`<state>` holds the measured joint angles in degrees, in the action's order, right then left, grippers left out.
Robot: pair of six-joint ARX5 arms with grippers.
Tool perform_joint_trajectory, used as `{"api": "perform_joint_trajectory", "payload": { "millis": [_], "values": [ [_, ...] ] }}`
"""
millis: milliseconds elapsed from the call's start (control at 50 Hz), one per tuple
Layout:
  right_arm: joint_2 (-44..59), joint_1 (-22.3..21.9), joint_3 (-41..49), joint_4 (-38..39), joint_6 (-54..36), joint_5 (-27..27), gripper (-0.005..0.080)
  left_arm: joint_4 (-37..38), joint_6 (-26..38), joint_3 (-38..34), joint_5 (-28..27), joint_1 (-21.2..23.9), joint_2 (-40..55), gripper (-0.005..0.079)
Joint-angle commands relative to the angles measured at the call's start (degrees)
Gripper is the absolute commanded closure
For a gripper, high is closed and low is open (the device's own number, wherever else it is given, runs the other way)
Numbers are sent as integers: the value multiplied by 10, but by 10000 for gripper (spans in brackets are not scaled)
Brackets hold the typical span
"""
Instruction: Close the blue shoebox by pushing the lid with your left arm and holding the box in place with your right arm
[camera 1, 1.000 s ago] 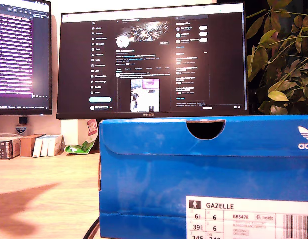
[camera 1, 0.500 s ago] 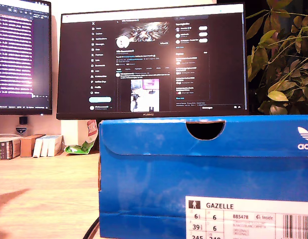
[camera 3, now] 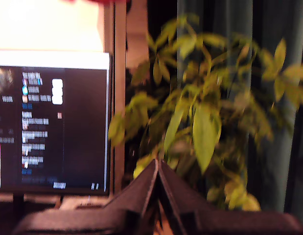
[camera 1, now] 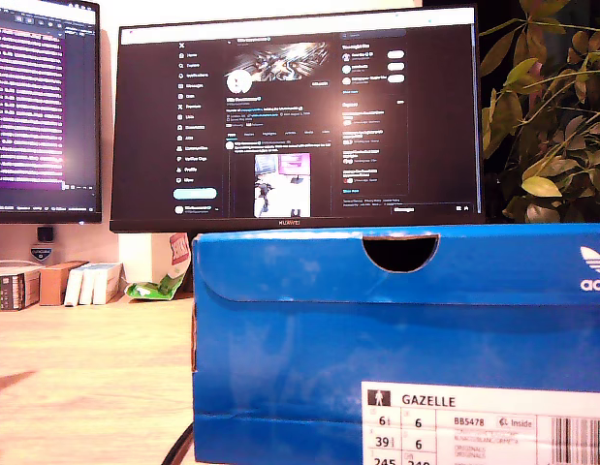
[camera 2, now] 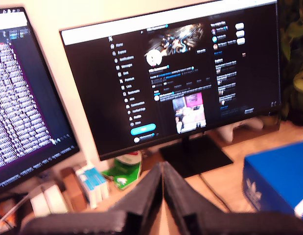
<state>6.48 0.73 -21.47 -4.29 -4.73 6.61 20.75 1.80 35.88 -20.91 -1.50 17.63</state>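
The blue cardboard shoebox (camera 1: 396, 339) stands on the pale wooden tabletop (camera 1: 86, 387), filling the near right of the exterior view, and its flat blue lid (camera 1: 396, 254) already sits down over the walls, a half-round finger notch cut in the lid's front edge. In my first wrist view only a corner of the box shows.

My first tool (camera 2: 162, 171) has its dark fingers pressed together with nothing between them; it hangs above the tabletop, facing the wide black monitor (camera 2: 175, 73). My second tool (camera 3: 157, 169) is likewise pinched closed and empty, pointed at the leafy green houseplant (camera 3: 200, 117). Neither arm shows in the exterior view.

Risks, as I judge them: neither tool touches the box, so a push on the lid without the other arm bracing could slide the box across the tabletop. A swing from these poses could also clip the monitor or the plant. The second wrist view is blurred, so aim is uncertain.

Readable writing: the white size label (camera 1: 484, 423) says "GAZELLE", "BB5478", "Inside", "ORIGINALS", with 6, 6 and 39. A white trefoil logo with "adi" sits at the exterior view's right edge. The monitor bezel reads "HUAWEI".
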Motion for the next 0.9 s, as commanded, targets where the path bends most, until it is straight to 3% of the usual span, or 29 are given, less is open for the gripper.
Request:
{"api": "perform_joint_trajectory", "payload": {
  "millis": [0, 340, 580, 880],
  "values": [
    [-2, -1, 20, 5, 5, 2, 764, -26, -20, -30, 10, 2, -9, 761],
    [-2, -1, 77, 13, 79, 30, 764, -108, -60, -141, 53, 2, -17, 761],
    [-2, 3, 129, 43, 79, 24, 764, -163, -71, -202, 69, 3, -20, 761],
    [-13, 33, 162, 44, 47, 17, 764, -219, -74, -268, 143, 28, -24, 761]
  ]
}}
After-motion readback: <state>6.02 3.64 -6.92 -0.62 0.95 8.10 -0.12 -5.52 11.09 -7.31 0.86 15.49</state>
